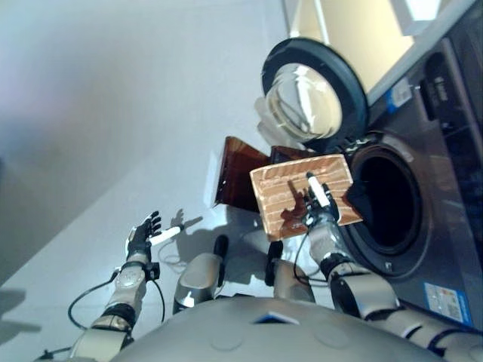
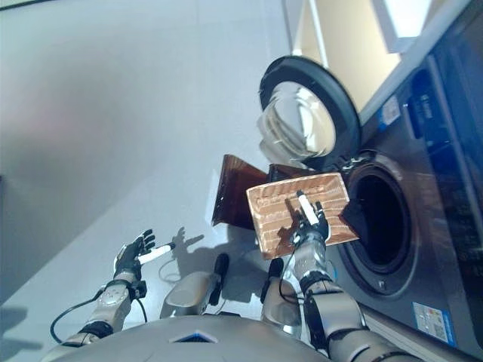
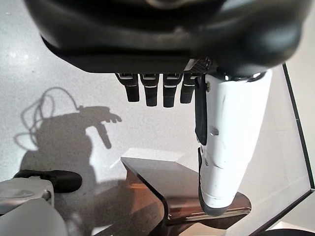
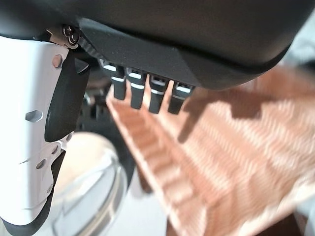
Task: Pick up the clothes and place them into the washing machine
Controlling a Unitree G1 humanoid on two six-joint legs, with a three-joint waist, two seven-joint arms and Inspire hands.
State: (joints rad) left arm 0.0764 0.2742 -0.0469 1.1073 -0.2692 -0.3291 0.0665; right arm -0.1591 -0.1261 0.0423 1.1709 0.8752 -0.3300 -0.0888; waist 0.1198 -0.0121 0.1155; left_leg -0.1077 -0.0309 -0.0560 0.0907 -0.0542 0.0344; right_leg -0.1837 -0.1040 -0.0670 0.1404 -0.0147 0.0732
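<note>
A brown woven basket (image 1: 300, 192) is over the dark brown stool (image 1: 240, 175), right in front of the washing machine's round opening (image 1: 389, 200). My right hand (image 1: 317, 207) is over the inside of the basket with straight fingers and its white thumb pointing up along it. In the right wrist view the fingers (image 4: 147, 93) stand straight before the inside of the woven basket. My left hand (image 1: 143, 237) hovers open over the floor at the lower left, holding nothing. The left wrist view shows its thumb (image 3: 231, 137) above the dark brown stool.
The washer's round glass door (image 1: 313, 94) is swung open to the far side of the basket. The grey washing machine front (image 1: 445, 151) fills the right side. Pale floor (image 1: 113, 113) stretches to the left.
</note>
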